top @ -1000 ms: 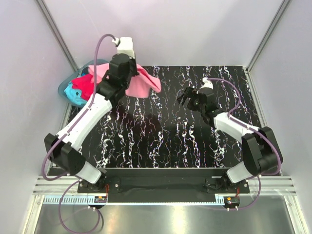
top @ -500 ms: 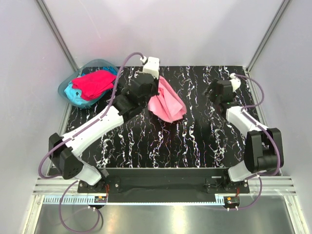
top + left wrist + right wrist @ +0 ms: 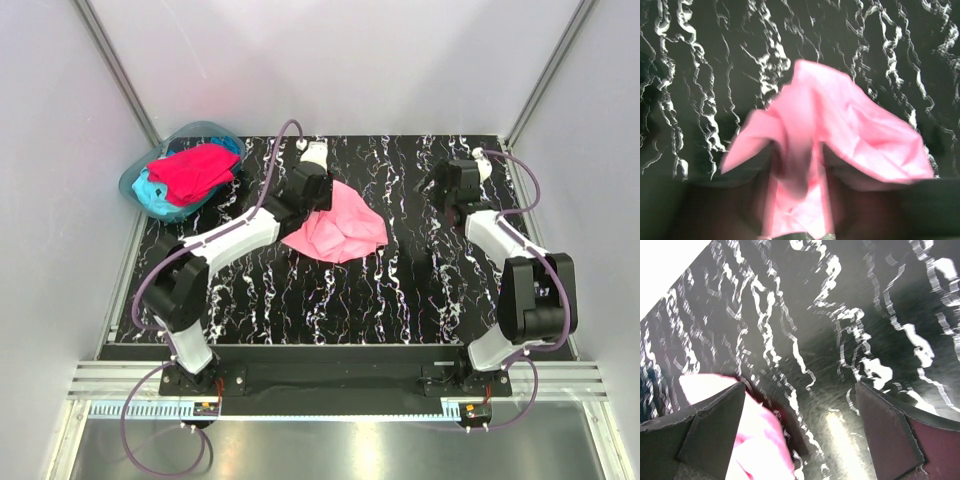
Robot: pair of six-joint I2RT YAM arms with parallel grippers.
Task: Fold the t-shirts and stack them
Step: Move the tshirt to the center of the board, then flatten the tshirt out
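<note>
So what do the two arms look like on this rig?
The left arm and right arm match: white tapered links between chunky black joints, black bases, and a thin purple cable looping along each. The jaws are dark, flat, wedge-shaped plates.

No legible text, no labels, no brands, no numbers anywhere

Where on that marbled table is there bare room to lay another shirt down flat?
The widest bare patch of table is the near half, between the left arm and right arm, in front of the pink t-shirt. A narrower strip runs between that shirt and the right arm. The far-left corner is crowded: the tub holds the red t-shirt and turquoise t-shirt.
</note>
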